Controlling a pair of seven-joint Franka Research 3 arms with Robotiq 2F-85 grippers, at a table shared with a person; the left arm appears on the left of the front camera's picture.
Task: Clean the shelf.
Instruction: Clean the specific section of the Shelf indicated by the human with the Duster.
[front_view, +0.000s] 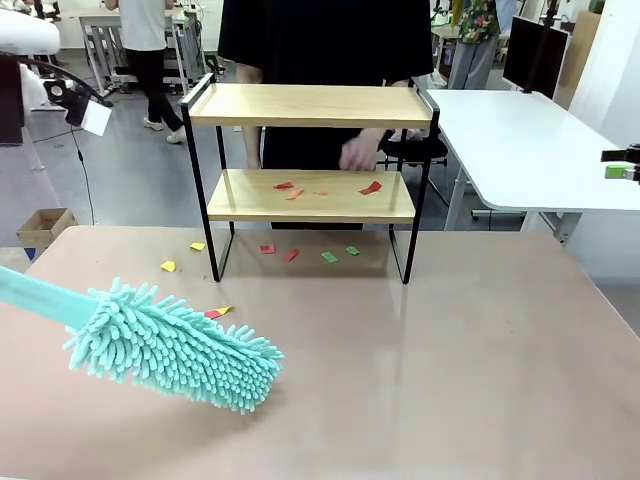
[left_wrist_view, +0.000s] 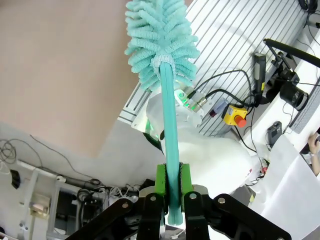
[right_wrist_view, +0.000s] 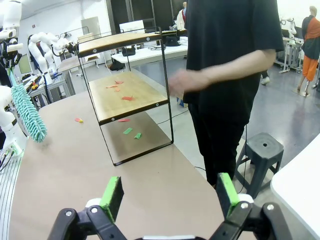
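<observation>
The shelf (front_view: 310, 104) stands at the table's far middle, two light wooden boards in a black frame. Red and orange paper scraps (front_view: 371, 187) lie on its lower board (front_view: 240, 205). More scraps (front_view: 329, 257), red, green and yellow, lie on the table under it and to its left. A teal fluffy duster (front_view: 175, 345) hangs low over the near left of the table. My left gripper (left_wrist_view: 172, 187) is shut on the duster's handle (left_wrist_view: 169, 125). My right gripper (right_wrist_view: 170, 192) is open and holds nothing, off to the side of the shelf (right_wrist_view: 130, 95). The duster (right_wrist_view: 27, 112) shows beyond it.
A person in black stands behind the shelf, one hand (front_view: 358, 152) blurred between the boards. A white desk (front_view: 520, 140) adjoins at the right. A black stool (right_wrist_view: 262, 150) stands by the person. The brown table (front_view: 450, 380) is bare at the near right.
</observation>
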